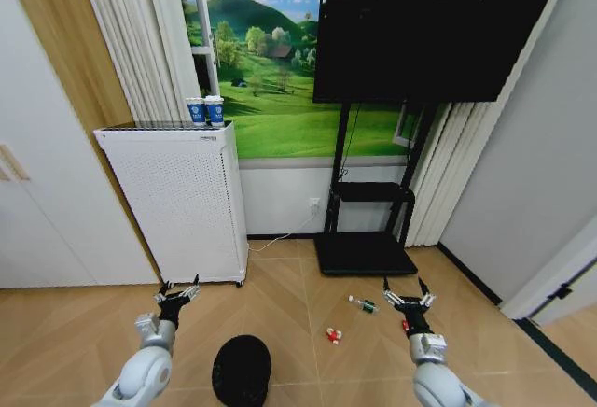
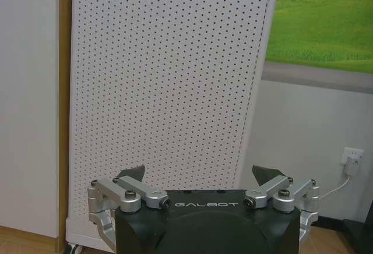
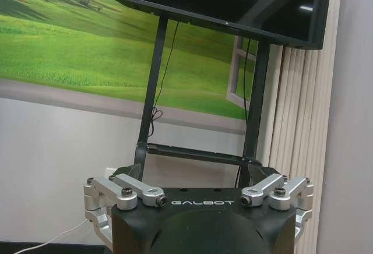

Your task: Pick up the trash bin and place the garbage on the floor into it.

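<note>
Two grippers are raised low in front of the robot, both empty with jaws spread wide: the left gripper [image 1: 177, 291] on the left, facing the tall white perforated appliance [image 1: 182, 203], and the right gripper [image 1: 408, 299] on the right, facing the TV stand [image 1: 366, 203]. The left wrist view shows the left gripper [image 2: 201, 176] with its jaws apart in front of the appliance's dotted panel [image 2: 169, 79]; the right wrist view shows the right gripper [image 3: 195, 175] likewise spread before the stand's uprights [image 3: 152, 85]. The trash bin [image 1: 242, 370], black and round, stands upright on the wood floor [image 1: 308, 286] between the two arms, nearest the robot. Slightly farther, a red-and-white piece of garbage [image 1: 333, 335] lies on the floor right of the bin. Beyond it a small bottle with a green label [image 1: 363, 304] lies on its side, just beside the right gripper. Another red item [image 1: 404, 325] shows at that gripper's edge, mostly hidden. Two blue-and-white cups [image 1: 205, 111] stand on top of the appliance, against the landscape mural [image 1: 270, 62].
</note>
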You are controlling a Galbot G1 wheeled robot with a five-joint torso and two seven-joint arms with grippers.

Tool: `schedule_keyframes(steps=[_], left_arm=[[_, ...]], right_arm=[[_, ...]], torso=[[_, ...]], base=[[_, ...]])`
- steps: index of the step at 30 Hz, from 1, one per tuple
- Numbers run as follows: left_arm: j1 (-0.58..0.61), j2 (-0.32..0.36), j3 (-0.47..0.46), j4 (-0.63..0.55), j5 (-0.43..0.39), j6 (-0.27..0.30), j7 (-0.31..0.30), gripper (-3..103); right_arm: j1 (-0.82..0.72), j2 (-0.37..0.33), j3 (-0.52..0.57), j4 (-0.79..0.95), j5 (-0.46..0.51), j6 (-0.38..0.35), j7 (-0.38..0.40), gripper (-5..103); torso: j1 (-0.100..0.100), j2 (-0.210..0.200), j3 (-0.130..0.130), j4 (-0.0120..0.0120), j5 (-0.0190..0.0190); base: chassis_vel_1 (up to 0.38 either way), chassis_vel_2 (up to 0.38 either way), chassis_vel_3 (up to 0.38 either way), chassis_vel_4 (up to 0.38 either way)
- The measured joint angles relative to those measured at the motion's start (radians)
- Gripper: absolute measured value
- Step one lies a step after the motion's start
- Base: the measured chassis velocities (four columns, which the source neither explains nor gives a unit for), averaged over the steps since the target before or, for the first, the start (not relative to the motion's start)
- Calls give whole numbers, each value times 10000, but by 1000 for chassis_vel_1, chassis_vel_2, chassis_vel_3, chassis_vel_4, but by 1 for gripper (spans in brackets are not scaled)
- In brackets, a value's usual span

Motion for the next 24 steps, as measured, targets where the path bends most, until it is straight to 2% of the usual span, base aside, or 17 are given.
schedule_keyframes(steps=[24], left_arm=[[511, -157, -96, -81, 357, 40, -17, 100]], right_arm=[[-330, 102, -2, -11, -213, 136, -198, 100]], torso=[[-459, -1108, -652, 1, 0]], base=[[0, 0, 0, 0]])
